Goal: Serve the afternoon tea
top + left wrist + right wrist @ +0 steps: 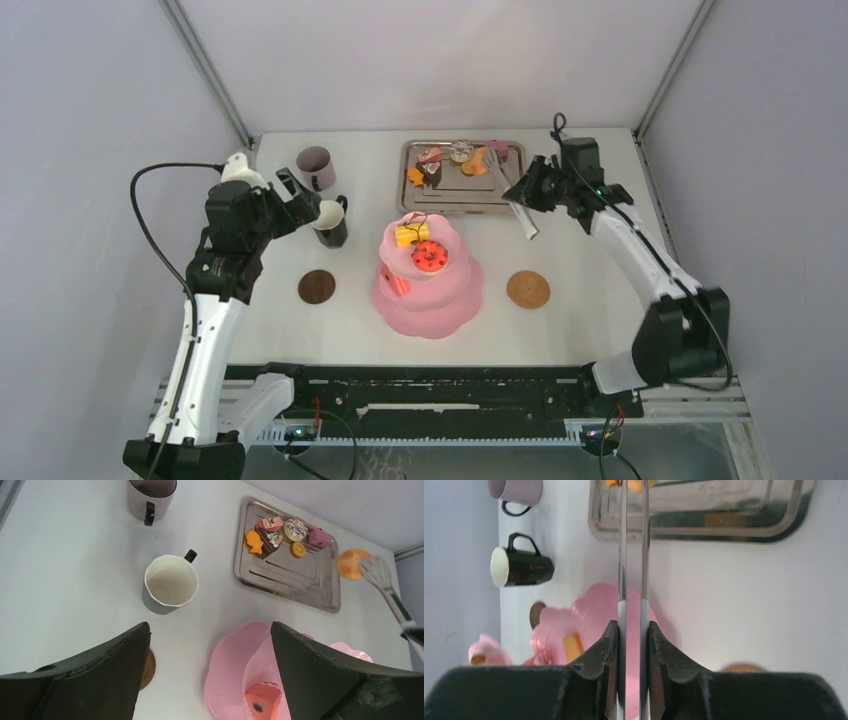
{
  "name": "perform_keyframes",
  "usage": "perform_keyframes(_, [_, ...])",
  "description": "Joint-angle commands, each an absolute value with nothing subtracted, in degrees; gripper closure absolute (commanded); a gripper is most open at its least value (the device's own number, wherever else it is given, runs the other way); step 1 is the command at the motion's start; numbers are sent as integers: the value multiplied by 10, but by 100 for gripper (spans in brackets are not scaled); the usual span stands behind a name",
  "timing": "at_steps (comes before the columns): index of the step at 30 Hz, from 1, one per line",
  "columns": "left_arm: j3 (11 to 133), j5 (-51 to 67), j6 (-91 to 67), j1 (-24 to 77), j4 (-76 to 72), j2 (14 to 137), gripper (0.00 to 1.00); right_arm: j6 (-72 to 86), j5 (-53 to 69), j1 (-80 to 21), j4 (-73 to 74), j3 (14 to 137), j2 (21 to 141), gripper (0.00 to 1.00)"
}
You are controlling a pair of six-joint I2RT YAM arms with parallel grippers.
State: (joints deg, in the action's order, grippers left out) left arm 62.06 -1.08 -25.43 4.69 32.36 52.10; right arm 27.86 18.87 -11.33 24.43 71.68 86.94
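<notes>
The pink three-tier stand (430,300) stands mid-table with a yellow cake (409,235) and a red donut (430,256) on top and an orange slice (262,700) lower down. The black mug (332,224) and the mauve mug (315,167) stand at the back left. My left gripper (300,200) is open and empty, hovering just left of the black mug (171,584). My right gripper (522,192) is shut on metal tongs (622,555). The tong tips are over the tray's right end at an orange pastry (350,563). Several pastries (280,532) lie on the tray.
The steel tray (460,195) lies at the back centre. One brown coaster (317,287) lies left of the stand, another (528,289) right of it. Grey walls close in the table on three sides.
</notes>
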Motion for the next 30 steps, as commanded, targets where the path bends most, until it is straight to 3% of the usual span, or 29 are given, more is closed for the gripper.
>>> perform_keyframes(1, [647,-1,-241,41,310,495,6,256,196,-103,271,643,722,93])
perform_keyframes(6, [639,5,-242,40,304,493,6,241,204,-98,359,592,568,93])
perform_keyframes(13, [644,26,-253,40,292,485,6,224,289,-99,477,576,449,96])
perform_keyframes(17, [641,27,-253,40,291,478,6,235,357,-102,513,572,432,97])
perform_keyframes(30, [628,18,-254,40,290,458,6,254,383,-181,537,527,417,98])
